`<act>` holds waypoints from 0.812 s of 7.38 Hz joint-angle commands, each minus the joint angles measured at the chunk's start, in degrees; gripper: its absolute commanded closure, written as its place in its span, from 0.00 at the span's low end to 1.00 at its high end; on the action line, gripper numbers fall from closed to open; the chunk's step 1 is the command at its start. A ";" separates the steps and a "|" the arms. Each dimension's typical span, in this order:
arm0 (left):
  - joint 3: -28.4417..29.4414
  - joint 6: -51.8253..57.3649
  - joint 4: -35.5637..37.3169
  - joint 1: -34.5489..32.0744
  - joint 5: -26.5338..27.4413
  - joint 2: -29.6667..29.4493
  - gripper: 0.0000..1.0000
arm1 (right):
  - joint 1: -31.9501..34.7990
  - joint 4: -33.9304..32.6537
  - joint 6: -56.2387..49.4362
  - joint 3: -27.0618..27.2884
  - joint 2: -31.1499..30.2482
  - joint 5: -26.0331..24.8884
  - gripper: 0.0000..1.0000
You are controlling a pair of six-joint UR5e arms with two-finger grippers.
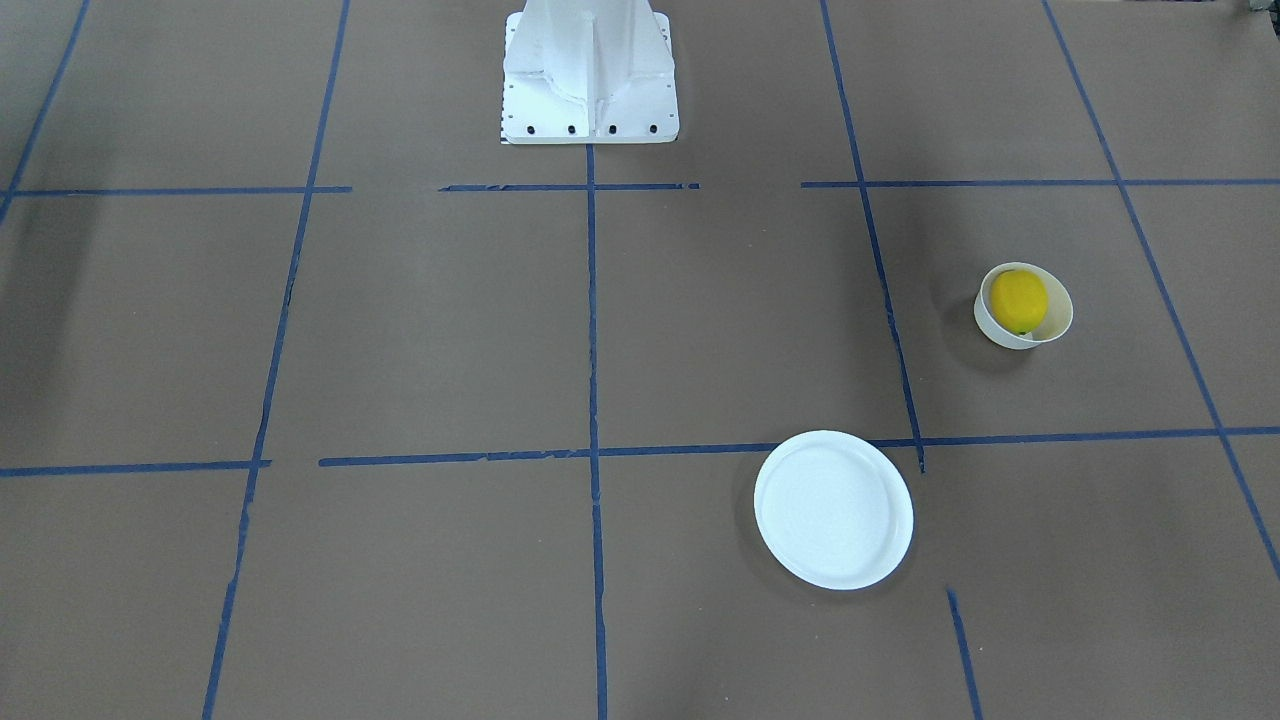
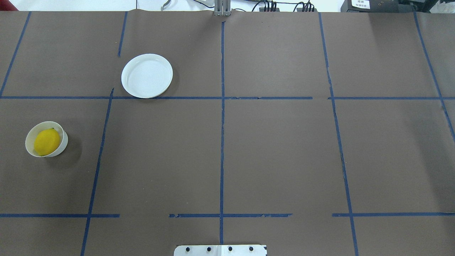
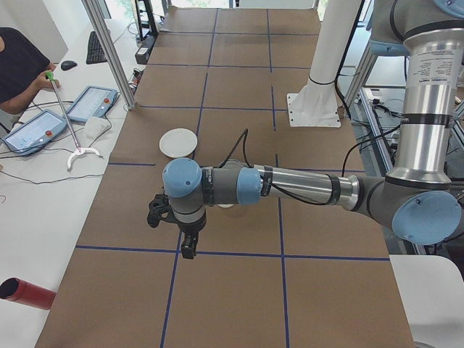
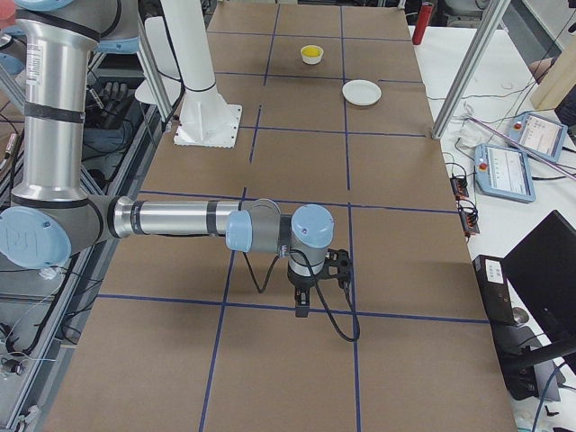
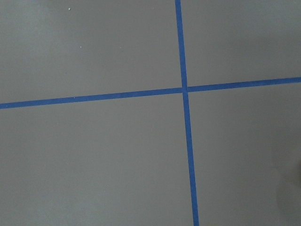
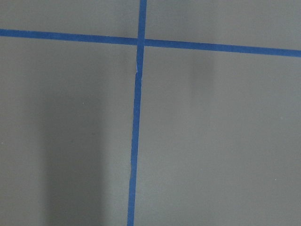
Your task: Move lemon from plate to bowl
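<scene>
Plate (image 1: 833, 510) sits closest to the operators' edge of the counter (image 1: 450, 330), in the robot's left half. Lemon (image 1: 1018, 300) rests inside the bowl (image 1: 1060, 312), near the counter's left end edge and well apart from the plate. Left gripper (image 3: 188, 250) and right gripper (image 4: 301, 306) each point down over their own end of the counter. Whether either claw is open or closed cannot be told.

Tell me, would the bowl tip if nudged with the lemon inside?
Probably: the bowl looks thin-walled, likely light, though it sits flat now. The glossy lemon nearly fills it, so it might shift and rock it.
</scene>
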 commanded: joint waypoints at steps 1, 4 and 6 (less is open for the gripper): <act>-0.18 0.02 0.32 0.15 0.56 -0.15 0.00 | 0.00 0.00 0.00 0.00 0.00 0.00 0.00; -2.20 0.02 0.59 0.15 -0.05 1.17 0.00 | 0.00 0.00 0.00 0.00 0.00 0.00 0.00; -2.37 0.11 0.32 0.24 -0.14 1.27 0.00 | 0.00 0.00 0.00 0.00 0.00 0.00 0.00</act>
